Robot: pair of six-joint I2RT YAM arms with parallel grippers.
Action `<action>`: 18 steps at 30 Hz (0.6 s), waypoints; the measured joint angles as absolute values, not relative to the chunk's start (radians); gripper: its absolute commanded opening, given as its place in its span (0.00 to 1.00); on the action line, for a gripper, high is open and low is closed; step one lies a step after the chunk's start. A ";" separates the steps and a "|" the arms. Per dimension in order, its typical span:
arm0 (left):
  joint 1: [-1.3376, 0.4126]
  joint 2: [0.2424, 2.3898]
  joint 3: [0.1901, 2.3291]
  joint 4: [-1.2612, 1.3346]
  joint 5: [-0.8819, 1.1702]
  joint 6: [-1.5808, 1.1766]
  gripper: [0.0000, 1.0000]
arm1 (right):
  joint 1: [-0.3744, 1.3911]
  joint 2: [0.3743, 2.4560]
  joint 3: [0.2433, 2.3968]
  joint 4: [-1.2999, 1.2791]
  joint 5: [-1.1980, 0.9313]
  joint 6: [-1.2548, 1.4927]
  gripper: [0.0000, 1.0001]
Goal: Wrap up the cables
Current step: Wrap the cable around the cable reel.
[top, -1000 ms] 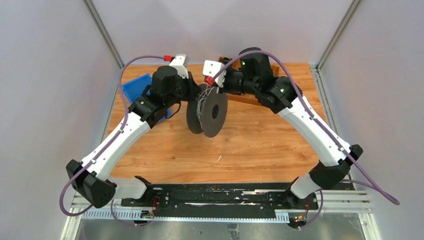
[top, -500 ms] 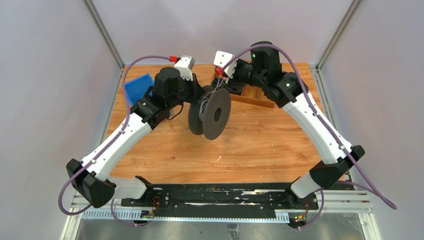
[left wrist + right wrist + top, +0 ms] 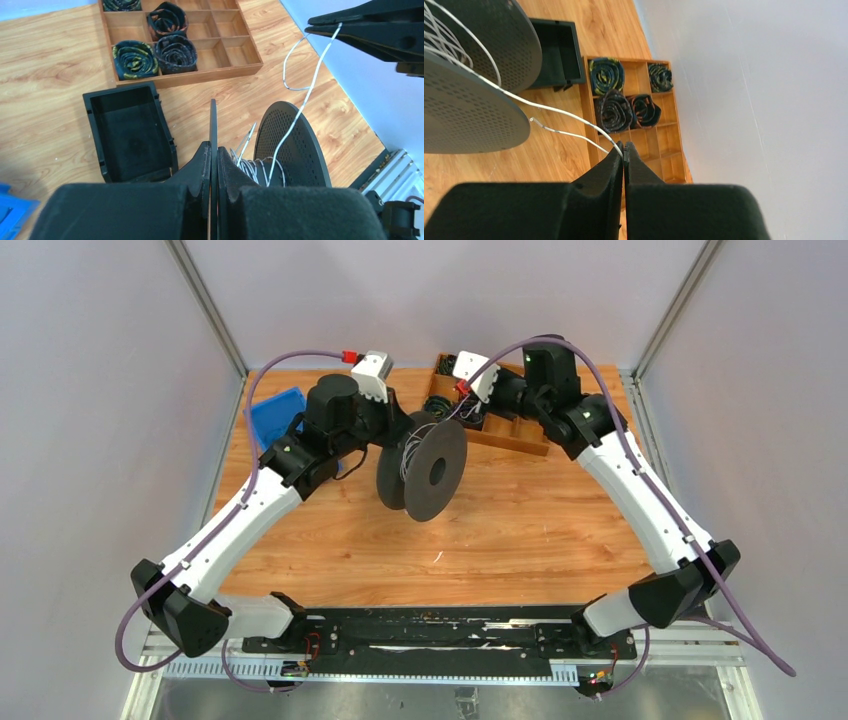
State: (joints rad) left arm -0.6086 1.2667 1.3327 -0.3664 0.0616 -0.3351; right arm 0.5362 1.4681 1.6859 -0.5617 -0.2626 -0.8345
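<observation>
A black spool (image 3: 425, 470) with two perforated flanges hangs above the table's middle. My left gripper (image 3: 395, 430) is shut on the thin edge of one flange (image 3: 213, 120), with its fingertips (image 3: 205, 150) pressed on both sides. The thin white cable (image 3: 310, 85) is wound in loose turns on the hub and runs up to my right gripper (image 3: 320, 27). In the right wrist view, my right gripper (image 3: 624, 146) is shut on the cable (image 3: 554, 111) near its free end. A short free end (image 3: 536, 122) hangs loose.
A wooden divided tray (image 3: 520, 440) with coiled black and green bundles (image 3: 172, 47) stands at the back, under my right gripper. A black open bin (image 3: 127, 132) lies beside the spool. A blue bin (image 3: 272, 415) sits at the back left.
My right gripper has moved back and to the right, away from the spool, drawing the cable out over the wooden tray. The spool has shifted slightly right in my left gripper.
</observation>
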 measured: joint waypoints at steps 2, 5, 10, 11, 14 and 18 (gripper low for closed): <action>-0.609 1.265 1.333 -0.360 0.080 -0.332 0.00 | 0.521 1.451 1.655 -0.557 -0.263 -0.844 0.01; -0.609 1.264 1.333 -0.350 0.105 -0.329 0.00 | 0.506 1.423 1.599 -0.543 -0.263 -0.860 0.01; -0.608 1.261 1.333 -0.344 0.140 -0.326 0.00 | 0.495 1.382 1.500 -0.522 -0.262 -0.873 0.01; -0.608 1.260 1.333 -0.343 0.150 -0.326 0.00 | 0.495 1.376 1.485 -0.519 -0.262 -0.875 0.01; -0.607 1.260 1.333 -0.333 0.183 -0.326 0.00 | 0.495 1.371 1.457 -0.508 -0.262 -0.878 0.01; -0.596 1.258 1.333 -0.309 0.241 -0.342 0.00 | 0.495 1.370 1.422 -0.483 -0.263 -0.878 0.01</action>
State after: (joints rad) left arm -0.5964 1.2579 1.3327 -0.3092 0.2405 -0.3416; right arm 0.4946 1.3705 1.4220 -0.4828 -0.2630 -0.8776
